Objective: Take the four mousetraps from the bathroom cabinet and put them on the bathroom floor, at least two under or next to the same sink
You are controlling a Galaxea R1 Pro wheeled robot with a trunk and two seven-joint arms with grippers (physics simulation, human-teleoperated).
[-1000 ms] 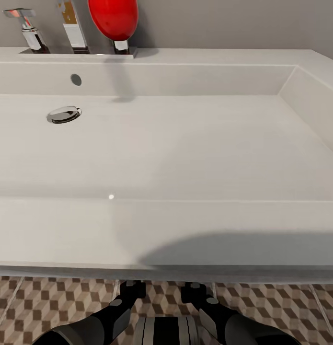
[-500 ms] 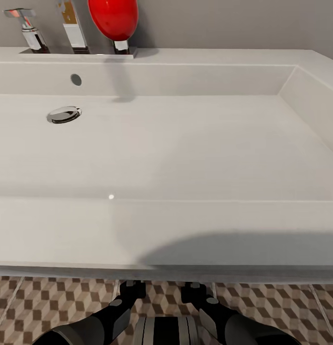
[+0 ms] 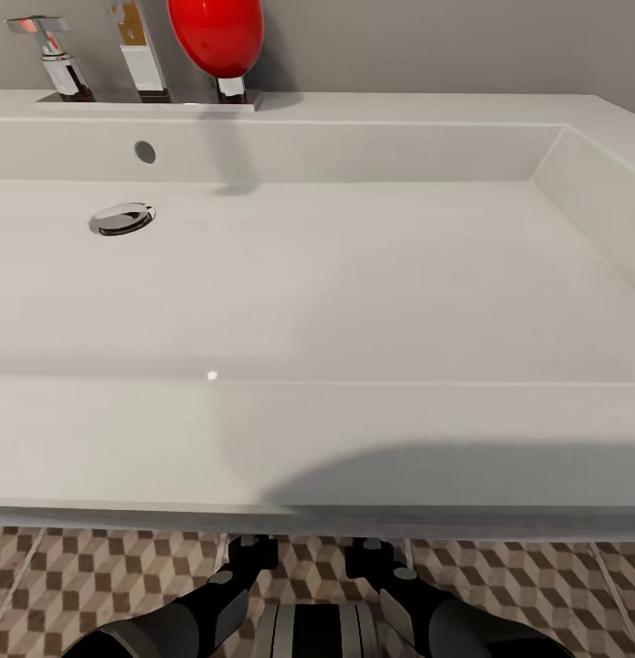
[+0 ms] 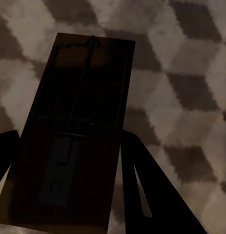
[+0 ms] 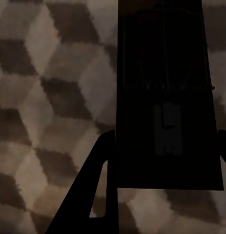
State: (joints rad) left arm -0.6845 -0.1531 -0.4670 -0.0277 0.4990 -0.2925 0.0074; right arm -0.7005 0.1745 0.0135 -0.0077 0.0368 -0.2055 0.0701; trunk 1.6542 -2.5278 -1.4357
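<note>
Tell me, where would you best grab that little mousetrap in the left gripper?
Probably by the long edges of the mousetrap, near its middle, as the left gripper seems to have it: one dark finger on each side of the flat board, clear of the wire parts.

I am in a bathroom: my head camera looks down on a wide white rectangular sink (image 3: pixel 354 302) with a round chrome drain (image 3: pixel 121 218) and an overflow hole (image 3: pixel 145 152). Chrome taps (image 3: pixel 139 50) stand on its back ledge against a grey wall (image 3: pixel 445 46). Below its front edge lies a floor (image 3: pixel 98 567) of tiles printed with brown, beige and white cubes.
</note>
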